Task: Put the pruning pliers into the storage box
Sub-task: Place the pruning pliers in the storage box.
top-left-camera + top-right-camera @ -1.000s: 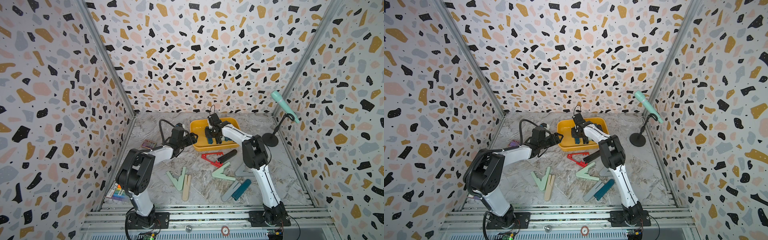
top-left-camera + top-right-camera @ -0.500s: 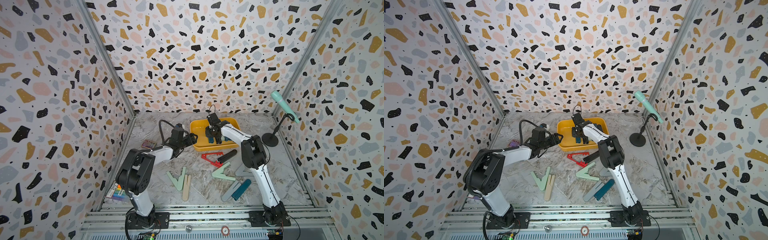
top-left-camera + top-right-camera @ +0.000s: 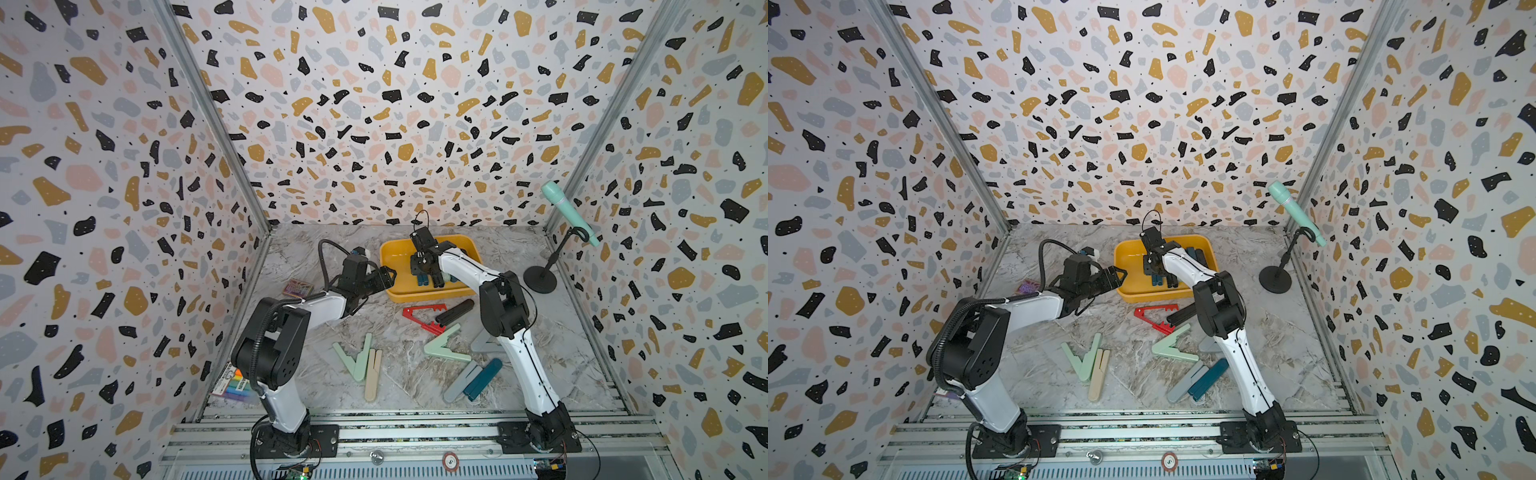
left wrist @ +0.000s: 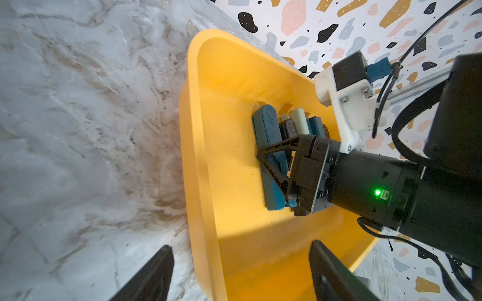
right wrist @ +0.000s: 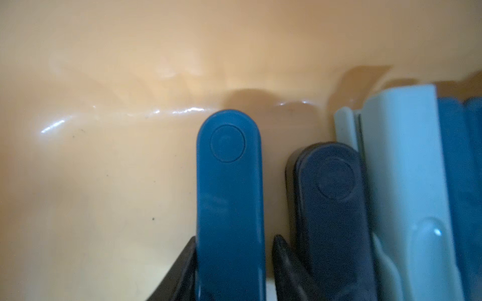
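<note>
The yellow storage box (image 3: 387, 262) (image 3: 1126, 266) stands at the back of the table. Inside it, teal, black and mint pruning pliers (image 4: 297, 120) lie side by side. My right gripper (image 5: 234, 239) (image 3: 428, 276) reaches down into the box, open astride a teal pliers (image 5: 229, 195) (image 4: 268, 146) that lies on the floor; one finger touches it, the other stands off. My left gripper (image 4: 241, 246) (image 3: 388, 275) is open across the box's left wall, holding nothing. Red (image 3: 424, 316), black (image 3: 455, 311), mint (image 3: 444, 347), beige (image 3: 372, 374), grey (image 3: 459, 380) and teal (image 3: 482, 378) pliers lie on the table.
A mint microphone (image 3: 569, 212) on a black stand (image 3: 539, 280) is at the back right. A small purple card box (image 3: 298, 287) lies by the left wall, and a marker pack (image 3: 235, 384) sits at the front left behind my left arm.
My right gripper's jaws have spread apart around the teal pliers inside the box. Both arms have stayed almost where they were.
</note>
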